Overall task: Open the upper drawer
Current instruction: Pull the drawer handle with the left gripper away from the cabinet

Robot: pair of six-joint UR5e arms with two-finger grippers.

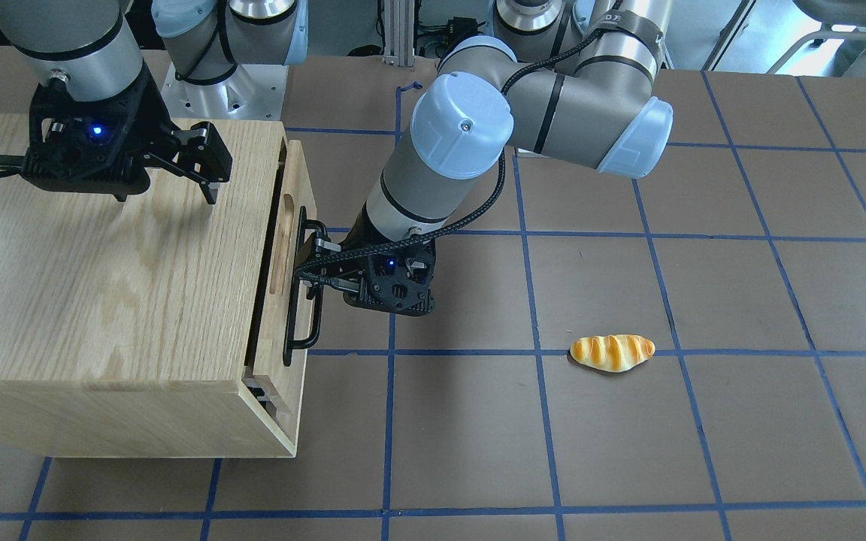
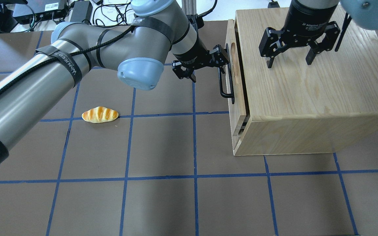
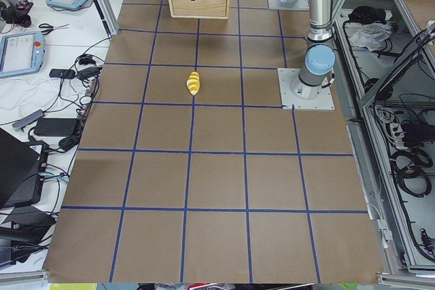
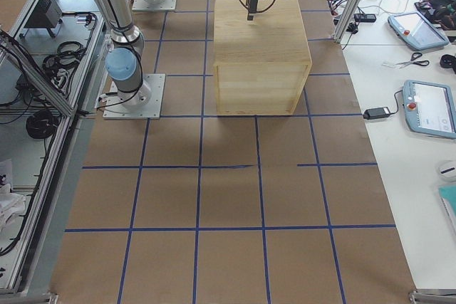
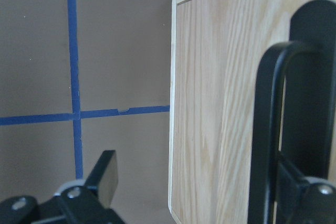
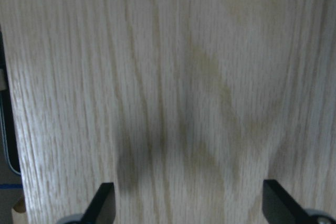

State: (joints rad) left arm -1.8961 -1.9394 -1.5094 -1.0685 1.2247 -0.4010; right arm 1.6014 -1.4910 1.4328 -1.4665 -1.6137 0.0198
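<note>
The upper drawer (image 2: 236,98) is a pale-wood front with a long black bar handle (image 2: 225,78). It stands a little way out of the oak cabinet (image 2: 310,95), with a dark gap and a black rail showing at its end. My left gripper (image 2: 203,67) is open at the handle. One finger (image 5: 314,77) sits behind the bar (image 5: 268,129), on the drawer-front side, and the other finger (image 5: 105,174) is well clear over the table. My right gripper (image 2: 289,62) is open and empty, fingers pointing down at the cabinet top. I cannot tell whether they touch it.
A toy bread roll (image 2: 100,114) lies on the brown table to the left of the drawer, apart from the left arm. The table (image 2: 189,196) carries a blue tape grid. The cabinet stands at the robot's right side, at the left in the front view (image 1: 102,285).
</note>
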